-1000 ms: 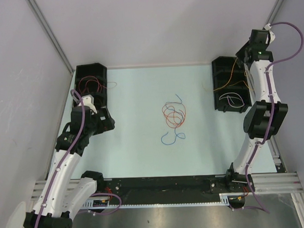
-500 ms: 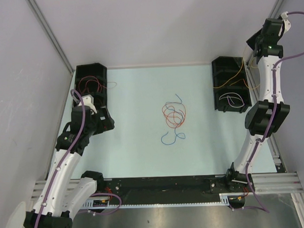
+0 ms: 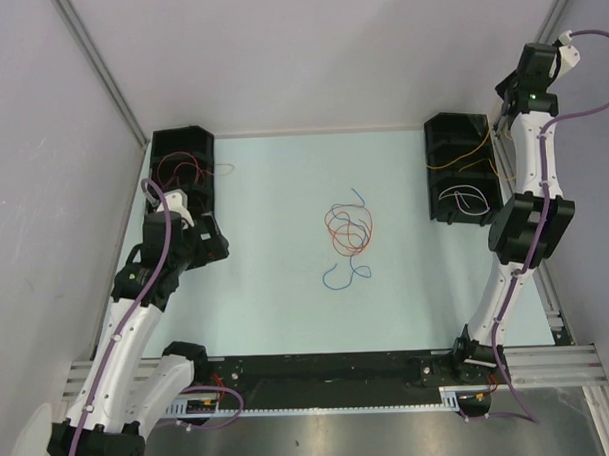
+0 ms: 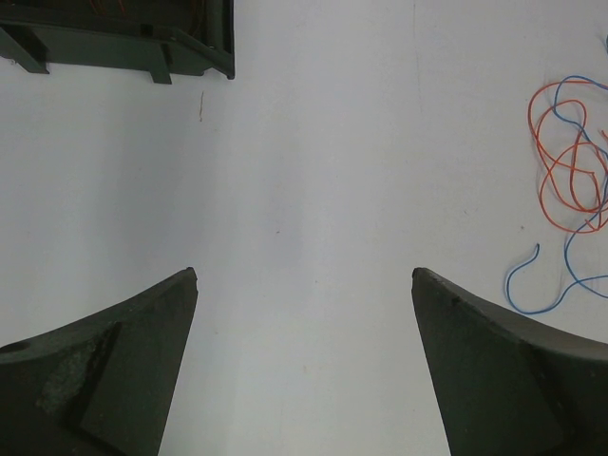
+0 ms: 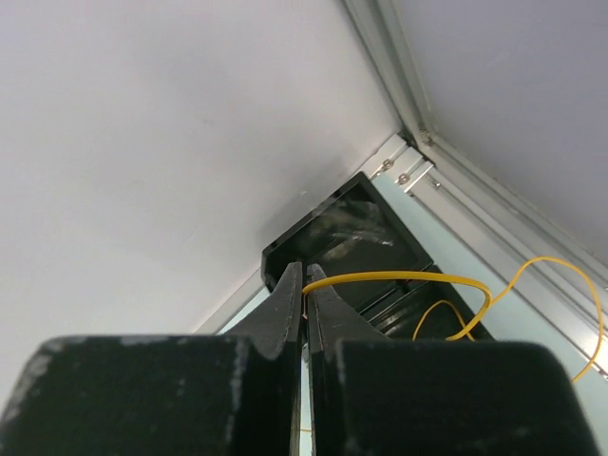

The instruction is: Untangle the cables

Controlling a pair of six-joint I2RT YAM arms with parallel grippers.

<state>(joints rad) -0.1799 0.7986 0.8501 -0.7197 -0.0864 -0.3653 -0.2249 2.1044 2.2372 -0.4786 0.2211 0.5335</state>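
A tangle of thin orange, red and blue cables (image 3: 347,232) lies at the table's centre, with a blue loop (image 3: 343,277) trailing toward me. It also shows at the right edge of the left wrist view (image 4: 570,180). My left gripper (image 3: 213,241) hovers open and empty left of the tangle, over bare table (image 4: 304,275). My right gripper (image 3: 501,111) is raised high by the back right corner, shut on a thin orange cable (image 5: 408,277) that arcs down into the right black bin (image 5: 370,237). That cable also shows in the top view (image 3: 462,160).
A black bin (image 3: 182,152) at the back left holds red and dark cables; its edge shows in the left wrist view (image 4: 123,47). The right black bin (image 3: 443,133) also holds a white cable (image 3: 462,197). Grey walls enclose the table on three sides.
My right gripper has risen and moved back toward the corner, still pinching the orange cable and drawing it up from the right bin. The left arm and the central tangle have not moved.
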